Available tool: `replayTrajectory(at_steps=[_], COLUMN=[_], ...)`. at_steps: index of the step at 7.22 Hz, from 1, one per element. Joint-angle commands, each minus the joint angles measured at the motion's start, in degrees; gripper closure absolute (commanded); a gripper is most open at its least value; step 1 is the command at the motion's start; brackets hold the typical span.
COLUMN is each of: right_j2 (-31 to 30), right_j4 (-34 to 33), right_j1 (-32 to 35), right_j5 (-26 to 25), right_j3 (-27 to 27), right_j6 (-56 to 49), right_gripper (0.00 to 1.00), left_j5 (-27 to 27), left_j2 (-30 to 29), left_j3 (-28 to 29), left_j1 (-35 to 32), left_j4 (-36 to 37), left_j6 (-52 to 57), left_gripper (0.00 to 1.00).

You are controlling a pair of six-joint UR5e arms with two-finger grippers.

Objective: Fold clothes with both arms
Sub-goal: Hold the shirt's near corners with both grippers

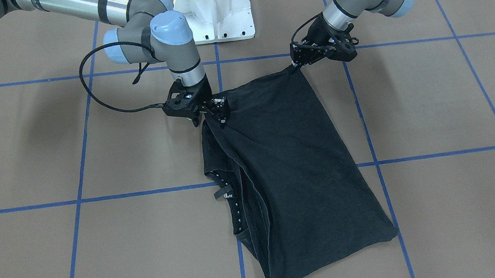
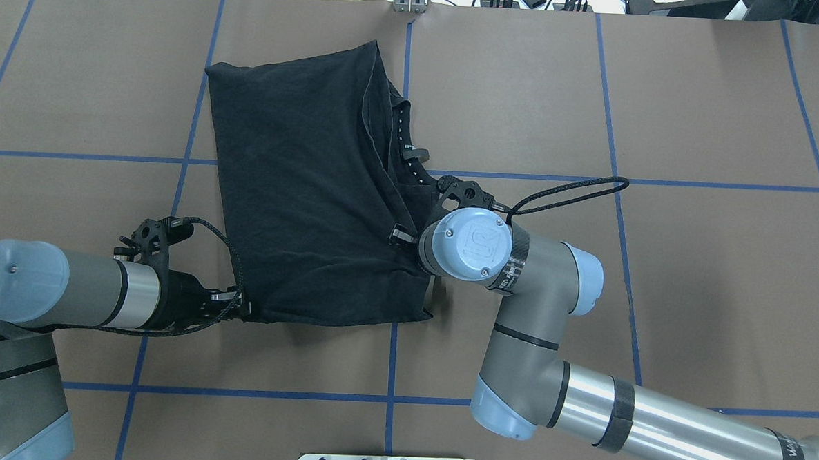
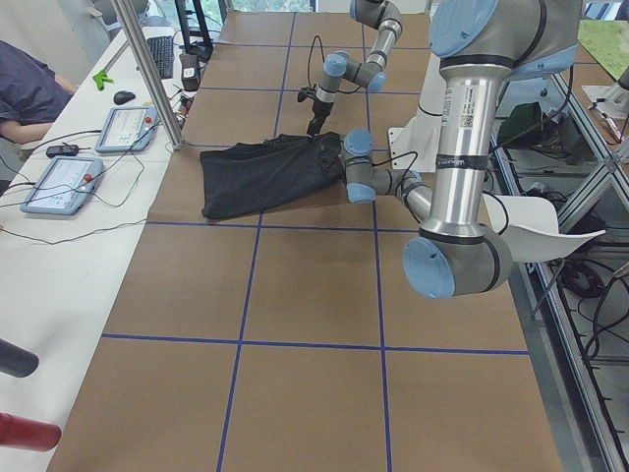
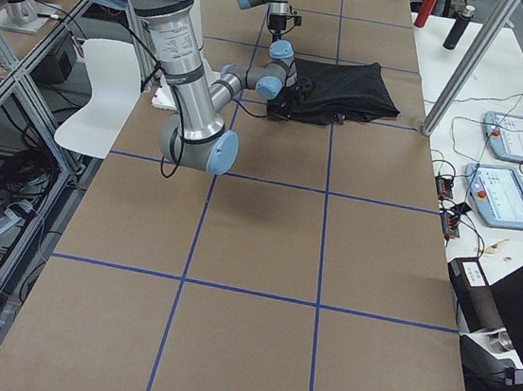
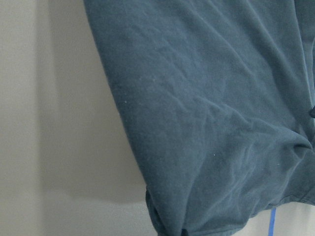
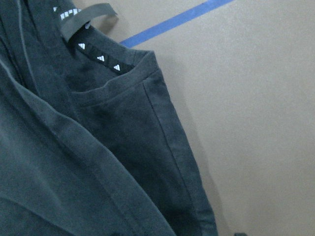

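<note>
Handling a shirt (image 1: 295,161), lying on the table (image 1: 430,107) between the two arms. Resting its far end flat towards the operators' side, with the near edge running between the grippers.

Pinching one near corner in the left gripper (image 1: 297,64), jaws closed down on cloth, going by the fabric peaking up to the tips. Closing the right gripper on a bunched fold at the other end of that edge, jaws still well apart. Seeing no fingers in either wrist view, only dark cloth close to the lens and bare table beside it.

Showing one side doubled over along the length, with the collar (image 1: 233,190) and its white-marked tape peeking out from under the overlap. Showing small white logos on the tape in the right wrist view.

Judging it light, soft and entirely limp: sagging wherever unsupported, wrinkling under uneven pull, dragging on the table rather than gliding. Expecting no risk of breakage, only of slipping out of a shallow pinch or of picking up one layer when two are wanted.

Favouring holds at corners, hems and seams, where the stitched thickness gives the jaws something to bite. Avoiding grabs in mid-panel, likely to tent the cloth and spoil the lie. Pulling evenly only once both grippers hold, so as to be keeping the edge taut and the fold line straight.
</note>
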Motion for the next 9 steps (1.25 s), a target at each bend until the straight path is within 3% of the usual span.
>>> replayTrajectory(at_steps=[1, 4, 7, 8, 9], right_j2=[0.0, 0.0, 0.0, 0.0, 0.0], right_j4=[-0.1, -0.1, -0.1, -0.1, -0.1], right_j1=[-0.4, -0.7, -0.6, -0.6, -0.6], right_j5=[-0.6, -0.7, -0.6, -0.5, -0.5], right_j3=[-0.1, -0.3, -0.3, -0.2, -0.2], right_j6=[-0.2, -0.3, -0.6, -0.6, -0.6], right_gripper=[0.23, 0.26, 0.38, 0.56, 0.84], left_j5=[0.0, 0.0, 0.0, 0.0, 0.0], left_j2=[0.0, 0.0, 0.0, 0.0, 0.0], left_j3=[0.0, 0.0, -0.1, -0.1, -0.1], left_j1=[0.0, 0.0, 0.0, 0.0, 0.0], left_j4=[0.0, -0.1, -0.1, 0.0, -0.1], left_j6=[0.0, 0.0, 0.0, 0.0, 0.0], left_gripper=[1.00, 1.00, 1.00, 1.00, 1.00])
